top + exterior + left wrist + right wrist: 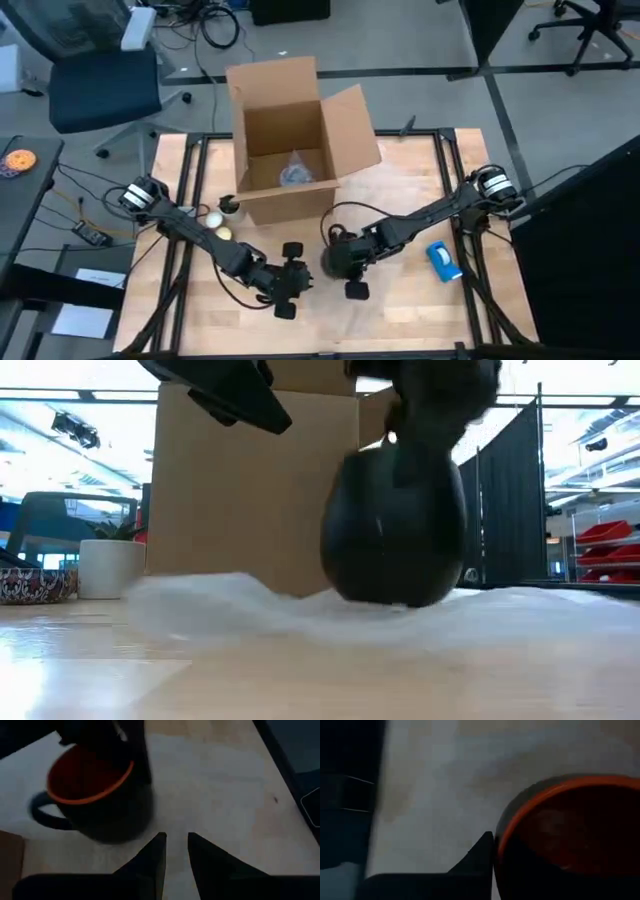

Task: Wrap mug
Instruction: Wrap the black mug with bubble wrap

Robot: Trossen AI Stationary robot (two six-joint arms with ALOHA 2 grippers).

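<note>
Mug held over the wrap sheet, in front of the box

We see the mug (92, 795) near the middle of the bench (420, 310), on a pale, filmy wrap sheet (250, 615) — the right gripper (345, 262) grasps it at the rim, one finger (477, 855) outside the wall. Our left gripper (290, 280) hovers just beside it, fingers (152, 855) nearly closed on nothing. Behind stands an open cardboard box (290, 140); a blue tape roll (444, 260) lies well apart by the right arm.
</note>
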